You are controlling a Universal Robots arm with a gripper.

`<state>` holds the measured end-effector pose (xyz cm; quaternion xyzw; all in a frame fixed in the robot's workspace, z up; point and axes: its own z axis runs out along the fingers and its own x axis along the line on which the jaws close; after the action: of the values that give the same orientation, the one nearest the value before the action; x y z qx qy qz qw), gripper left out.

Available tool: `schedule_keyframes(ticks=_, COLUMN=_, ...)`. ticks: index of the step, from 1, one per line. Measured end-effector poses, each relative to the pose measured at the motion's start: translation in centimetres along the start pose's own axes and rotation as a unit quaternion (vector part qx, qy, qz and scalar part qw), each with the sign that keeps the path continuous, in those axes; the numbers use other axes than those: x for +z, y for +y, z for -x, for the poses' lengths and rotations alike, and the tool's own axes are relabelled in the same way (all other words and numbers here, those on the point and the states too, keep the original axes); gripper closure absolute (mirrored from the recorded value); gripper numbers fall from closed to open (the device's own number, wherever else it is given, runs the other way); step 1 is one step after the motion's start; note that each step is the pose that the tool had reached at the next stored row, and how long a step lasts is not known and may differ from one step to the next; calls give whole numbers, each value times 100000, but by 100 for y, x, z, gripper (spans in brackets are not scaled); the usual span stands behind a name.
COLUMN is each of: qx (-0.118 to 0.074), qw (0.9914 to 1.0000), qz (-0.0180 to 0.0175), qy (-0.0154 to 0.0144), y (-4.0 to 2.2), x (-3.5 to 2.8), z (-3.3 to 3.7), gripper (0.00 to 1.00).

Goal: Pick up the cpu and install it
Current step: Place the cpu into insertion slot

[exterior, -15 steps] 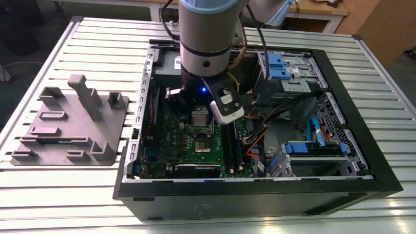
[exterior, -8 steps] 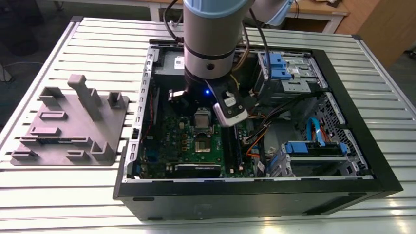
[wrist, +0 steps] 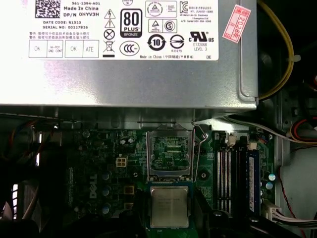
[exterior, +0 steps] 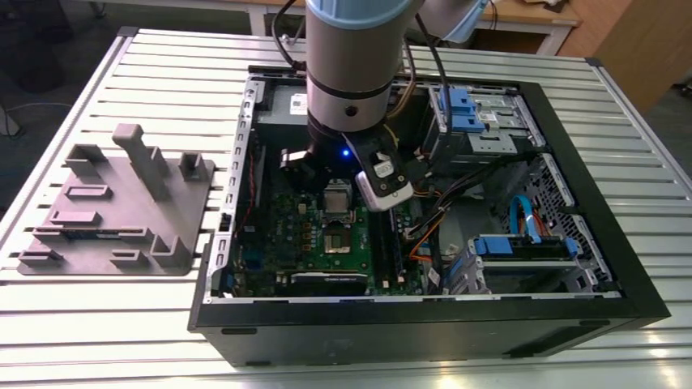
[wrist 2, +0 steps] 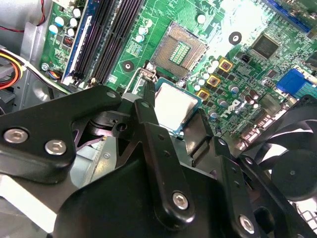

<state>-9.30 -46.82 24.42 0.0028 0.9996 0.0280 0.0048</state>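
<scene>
The cpu point(wrist 2: 173, 105) is a small square chip with a silvery top, and my gripper point(wrist 2: 174, 110) is shut on it, one black finger point(wrist 2: 148, 99) along each side. In the first wrist view the cpu point(wrist: 169, 206) hangs just short of the open socket point(wrist: 170, 153), which lies on the green motherboard with its metal frame lifted and its lever out to the side. The socket point(wrist 2: 181, 49) shows bare contacts and nothing sits in it. In the exterior view the arm's wrist point(exterior: 346, 105) reaches down into the open computer case point(exterior: 605, 267) over the motherboard point(exterior: 292, 227).
A silver power supply point(wrist: 124, 74) borders the socket on one side. Long black memory slots point(wrist: 237, 178) run beside it. A black fan point(wrist 2: 292, 163) and loose cables point(exterior: 433, 219) lie close by. A grey plastic tray point(exterior: 119, 211) sits on the slatted table at the exterior view's left.
</scene>
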Motion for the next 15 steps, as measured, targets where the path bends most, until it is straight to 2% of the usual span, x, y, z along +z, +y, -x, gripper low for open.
schedule_keyframes(ticks=6, qx=-7, qw=100000, qz=10, qy=-3, y=-5, x=2, z=0, gripper=53)
schedule_keyframes(ticks=8, qx=-6, qw=100000, qz=2, qy=0, y=-20, x=2, z=1, gripper=53)
schedule_keyframes(ticks=9, qx=-2, qw=100000, qz=3, qy=-1, y=-72, x=5, z=1, gripper=53)
schedule_keyframes(ticks=15, qx=-1, qw=100000, qz=4, qy=-4, y=-81, x=7, z=1, gripper=53)
